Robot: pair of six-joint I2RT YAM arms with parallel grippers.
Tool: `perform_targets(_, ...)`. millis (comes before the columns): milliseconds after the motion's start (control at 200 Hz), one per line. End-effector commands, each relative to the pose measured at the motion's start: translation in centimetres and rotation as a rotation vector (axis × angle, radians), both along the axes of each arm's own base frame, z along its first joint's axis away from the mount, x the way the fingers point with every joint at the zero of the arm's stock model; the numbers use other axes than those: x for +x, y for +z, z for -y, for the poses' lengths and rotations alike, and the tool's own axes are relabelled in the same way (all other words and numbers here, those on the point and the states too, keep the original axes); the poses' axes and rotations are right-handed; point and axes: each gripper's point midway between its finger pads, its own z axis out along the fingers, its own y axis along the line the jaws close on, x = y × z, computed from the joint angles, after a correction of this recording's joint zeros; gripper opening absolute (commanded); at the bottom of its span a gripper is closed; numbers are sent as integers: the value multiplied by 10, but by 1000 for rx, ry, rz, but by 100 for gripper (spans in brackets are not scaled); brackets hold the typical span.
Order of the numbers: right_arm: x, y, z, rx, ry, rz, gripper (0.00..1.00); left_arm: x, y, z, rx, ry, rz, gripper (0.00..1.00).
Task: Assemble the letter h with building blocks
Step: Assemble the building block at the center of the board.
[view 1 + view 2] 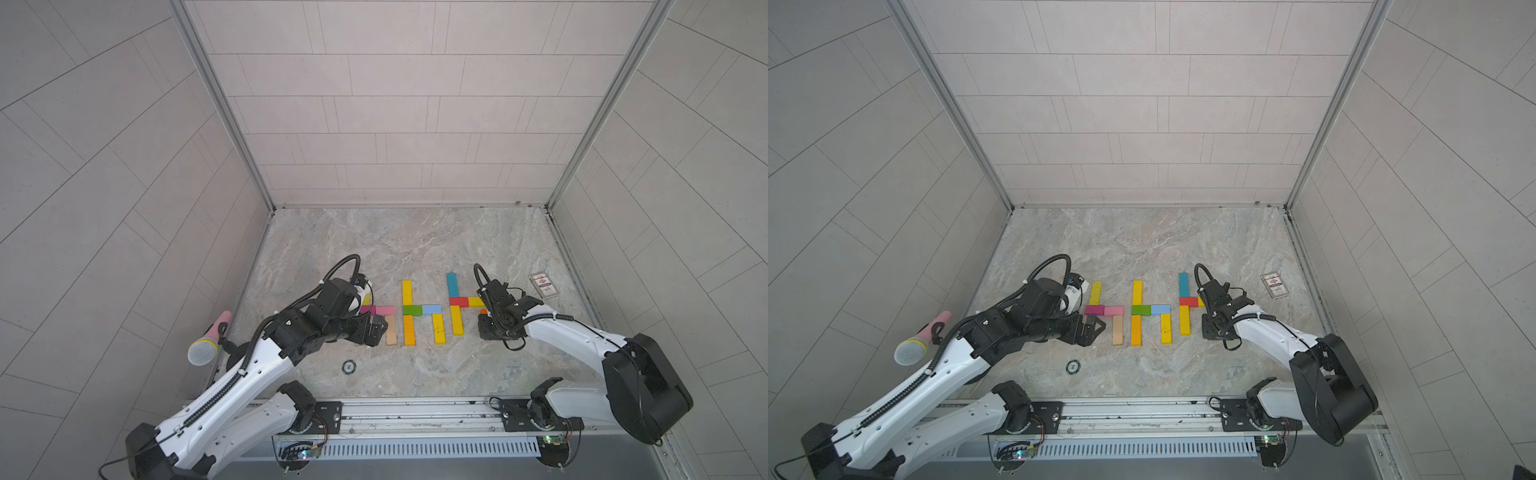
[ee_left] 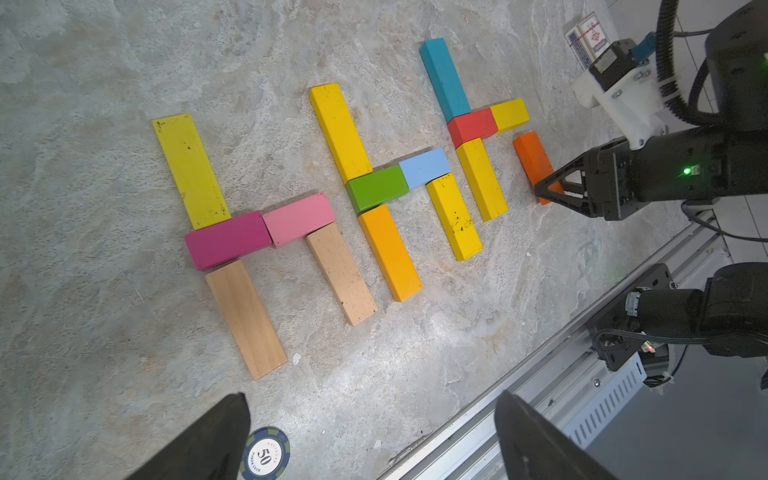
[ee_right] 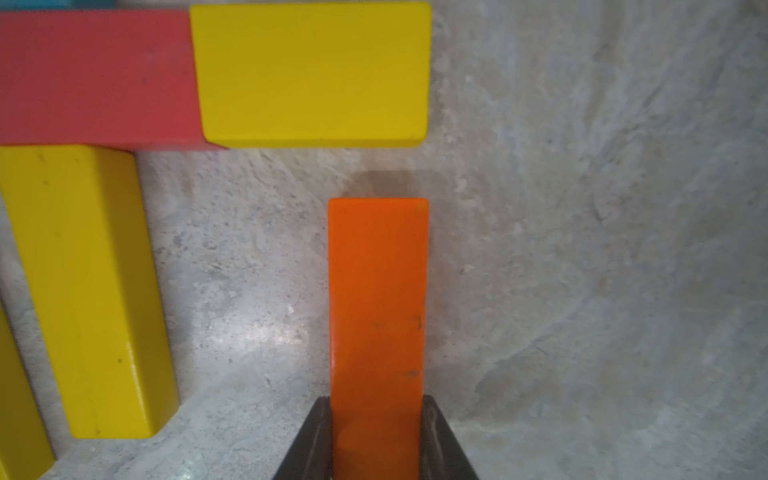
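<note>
Three groups of building blocks lie side by side on the marble table (image 1: 415, 245). The left group has a magenta block (image 2: 226, 240), a pink block (image 2: 298, 219) and two plain wood bars. The middle group has a green block (image 1: 412, 309) and a light blue block (image 1: 431, 309). At the right stand a teal bar (image 1: 452, 284), a red block (image 1: 458, 301) and a short yellow block (image 3: 311, 75). My right gripper (image 3: 377, 415) is shut on the near end of an orange block (image 3: 378, 299). That block's far end stops short of the short yellow block. My left gripper (image 2: 370, 399) hangs open and empty near the front of the left group.
A poker chip (image 1: 348, 366) lies in front of the left gripper. A small printed card box (image 1: 542, 285) sits at the right rear. A microphone (image 1: 205, 347) stands at the table's left edge. A metal rail (image 1: 415, 411) runs along the front.
</note>
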Motion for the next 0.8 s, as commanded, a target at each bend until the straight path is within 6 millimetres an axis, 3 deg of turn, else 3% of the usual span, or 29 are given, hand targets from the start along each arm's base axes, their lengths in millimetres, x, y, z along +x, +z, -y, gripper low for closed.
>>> perform_targets(0,2,2,-1,-3,17,-7,26,4,8,1,-5,0,25,100)
perform_targets(796,-1,-3,11,-36,-41,-16,27,6,6,-1,10,8,21,100)
